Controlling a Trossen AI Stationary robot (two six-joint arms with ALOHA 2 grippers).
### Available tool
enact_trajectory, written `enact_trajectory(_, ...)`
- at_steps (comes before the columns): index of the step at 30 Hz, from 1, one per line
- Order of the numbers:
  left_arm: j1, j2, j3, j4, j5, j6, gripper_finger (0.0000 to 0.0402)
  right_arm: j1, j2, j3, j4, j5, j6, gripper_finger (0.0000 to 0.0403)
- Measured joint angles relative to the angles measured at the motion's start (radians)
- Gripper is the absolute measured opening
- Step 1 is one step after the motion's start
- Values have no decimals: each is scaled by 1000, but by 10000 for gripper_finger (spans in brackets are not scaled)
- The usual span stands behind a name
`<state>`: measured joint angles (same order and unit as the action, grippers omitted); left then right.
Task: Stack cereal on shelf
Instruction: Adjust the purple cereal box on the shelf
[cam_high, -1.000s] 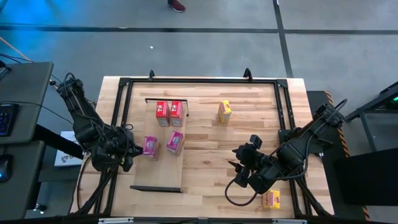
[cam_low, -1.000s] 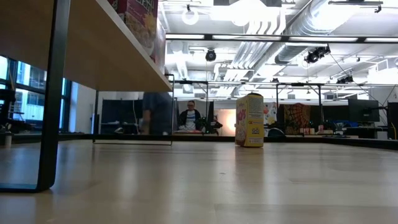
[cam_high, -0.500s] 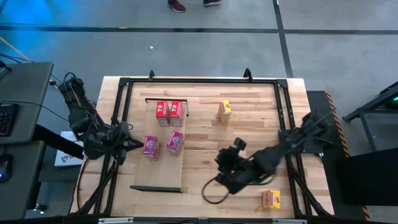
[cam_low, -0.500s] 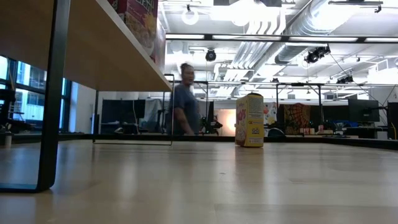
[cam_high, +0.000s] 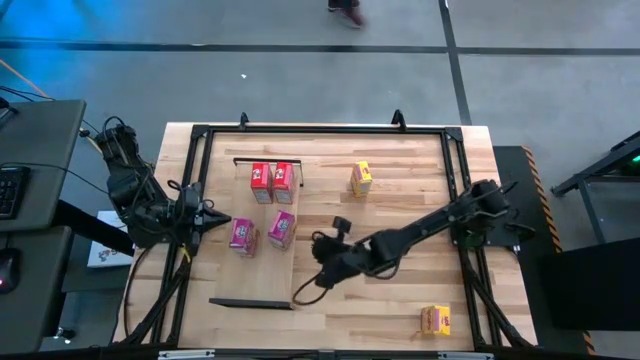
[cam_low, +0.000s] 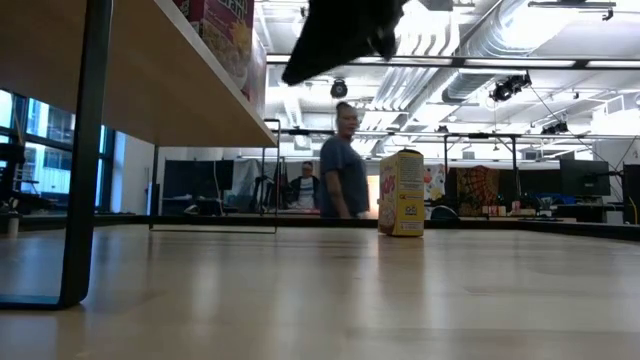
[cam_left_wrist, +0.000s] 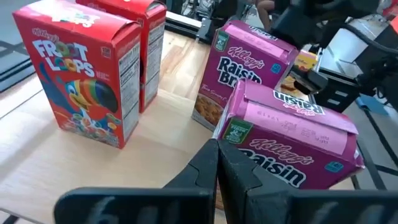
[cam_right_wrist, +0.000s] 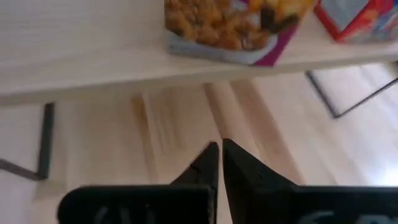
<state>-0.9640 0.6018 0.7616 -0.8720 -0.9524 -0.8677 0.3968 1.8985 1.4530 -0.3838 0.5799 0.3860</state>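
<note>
On the striped wooden tabletop (cam_high: 400, 290), the pale wooden shelf (cam_high: 262, 285) carries four boxes; both grippers are closed empty. The right gripper (cam_high: 322, 246) is nearest the right-hand purple cereal box on the shelf.

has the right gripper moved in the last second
Yes. In the high view the right gripper has swung away from the lying yellow box toward the shelf, and now sits shut beside its edge.
</note>
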Motion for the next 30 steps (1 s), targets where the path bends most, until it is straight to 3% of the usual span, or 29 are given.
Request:
enact_trajectory(4, 0, 0, 0, -1, 1, 8, 0, -19, -102, -230, 278, -40, 3, 1)
enact_trajectory(9, 0, 0, 0, -17, -12, 34, 0, -25, -149, -550, 983, -122, -77, 0)
enact_trajectory(12, 0, 0, 0, -35, -55, 35, 0, -52, -126, -635, 1240, -133, -102, 0)
enact_trajectory(18, 0, 9, -1, -94, -111, 6, 0, -106, -74, -597, 1309, -204, -138, 0)
enact_trajectory(30, 1, 53, -2, -122, -194, -47, 0, -156, -52, -448, 1202, -276, -211, 0)
